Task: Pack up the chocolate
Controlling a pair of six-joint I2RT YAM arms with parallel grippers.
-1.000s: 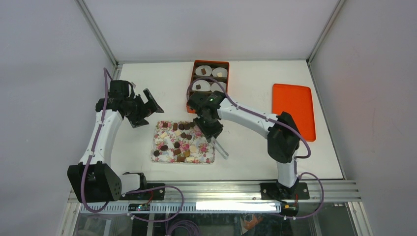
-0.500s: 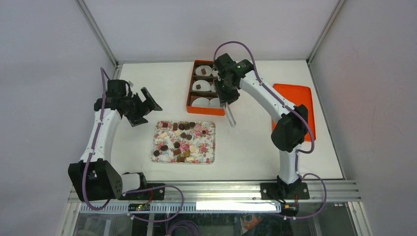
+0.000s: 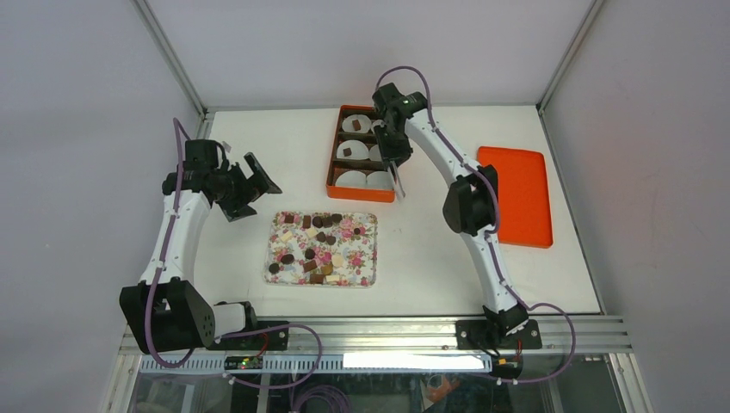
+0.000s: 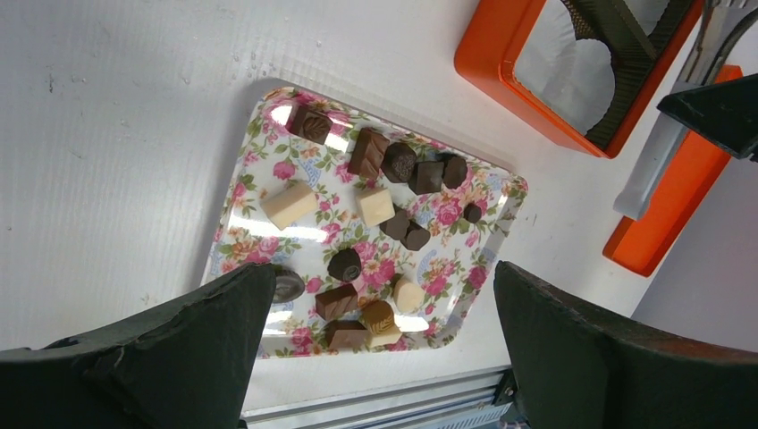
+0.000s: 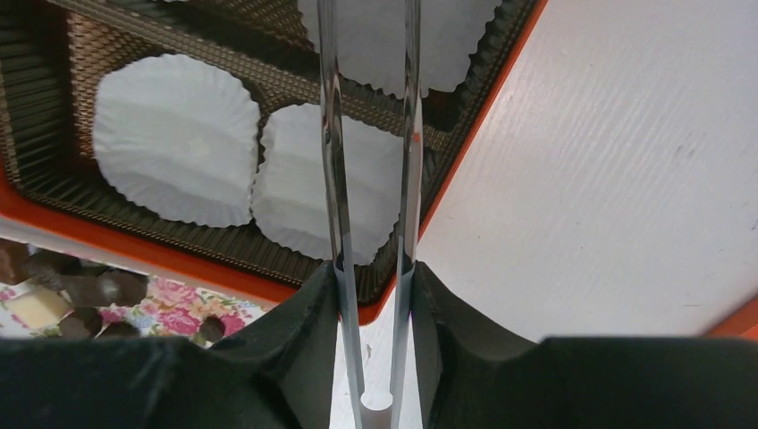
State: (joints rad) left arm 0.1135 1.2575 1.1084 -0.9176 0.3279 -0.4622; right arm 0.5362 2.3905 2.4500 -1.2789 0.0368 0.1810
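Several pieces of chocolate [image 3: 317, 248] lie on a floral tray [image 3: 366, 258] at the table's middle, also seen in the left wrist view as chocolate [image 4: 367, 152]. Behind it stands an orange box [image 3: 360, 196] of white paper cups [image 5: 174, 138]; two of its cups hold a dark piece [image 3: 355, 125]. My right gripper [image 3: 393, 155] hangs over the box's right side, shut on clear tongs [image 5: 410, 134]. The tong tips run out of the right wrist view, so I cannot tell whether they hold anything. My left gripper [image 3: 254, 185] is open and empty, left of the tray.
An orange lid [image 3: 515, 195] lies flat at the right of the table. The enclosure's frame posts and grey walls close in the back and sides. A metal rail runs along the near edge.
The right arm swung with the tongs from the tray's right end back to the orange box, then shifted slightly over it. The left arm barely moved.
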